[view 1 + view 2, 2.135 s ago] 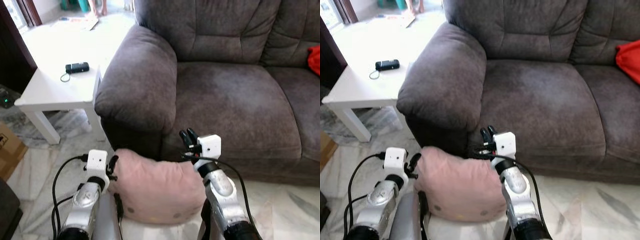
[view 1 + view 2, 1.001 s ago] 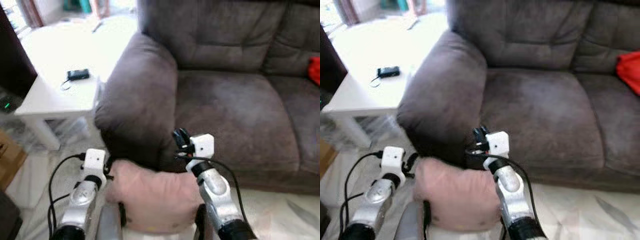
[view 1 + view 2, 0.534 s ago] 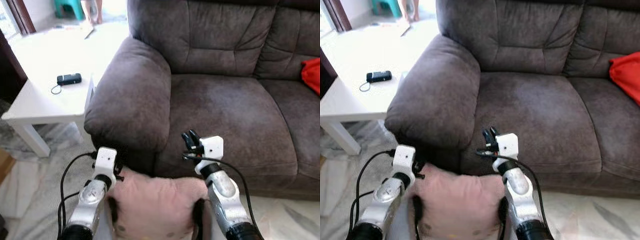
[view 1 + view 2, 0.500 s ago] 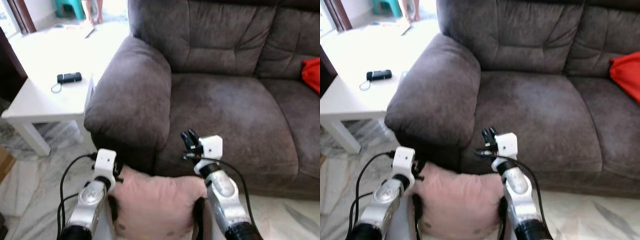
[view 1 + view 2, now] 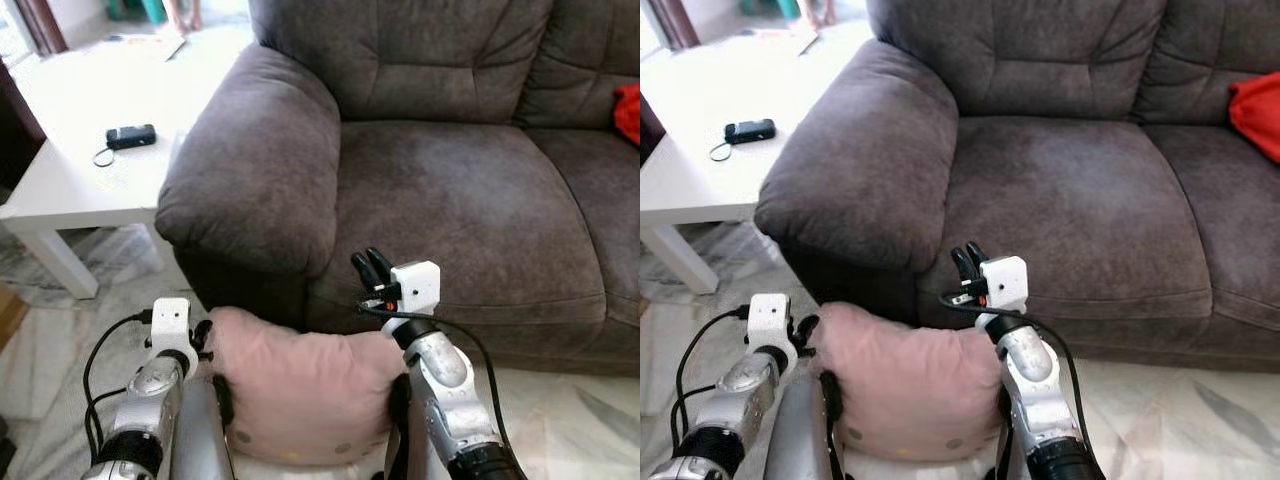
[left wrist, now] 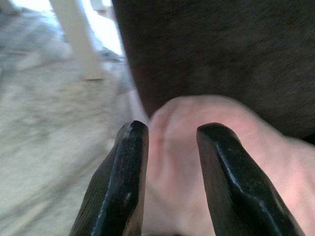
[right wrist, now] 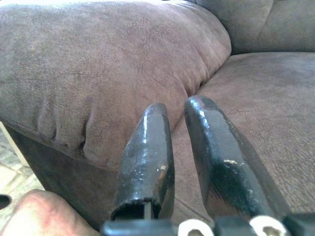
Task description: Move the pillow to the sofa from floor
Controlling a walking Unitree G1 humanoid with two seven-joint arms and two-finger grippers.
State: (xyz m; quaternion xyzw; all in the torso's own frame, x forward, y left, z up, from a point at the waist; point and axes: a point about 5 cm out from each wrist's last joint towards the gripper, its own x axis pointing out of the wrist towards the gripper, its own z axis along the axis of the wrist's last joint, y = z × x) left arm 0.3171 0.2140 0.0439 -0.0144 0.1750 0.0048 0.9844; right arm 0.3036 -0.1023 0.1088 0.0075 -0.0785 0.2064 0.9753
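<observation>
Two arms squeezing pink pillow [image 5: 300, 395], right claw [image 5: 366, 265] above

Your right hand [image 7: 172, 118] points at the sofa [image 7: 98, 64] — its two black fingers [image 7: 147, 157] sit close together with a narrow gap, before the rounded armrest and the seat cushion. A pink pillow [image 7: 39, 216] corner shows low, beneath the armrest.

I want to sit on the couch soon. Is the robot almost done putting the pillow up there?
Not yet. The soft pink pillow is squeezed between the robot's two silver arms, low in front of the brown suede sofa. The left gripper is at its corner and the right gripper points toward the seat. Left to do: raise it onto the cushion and let go.
</observation>
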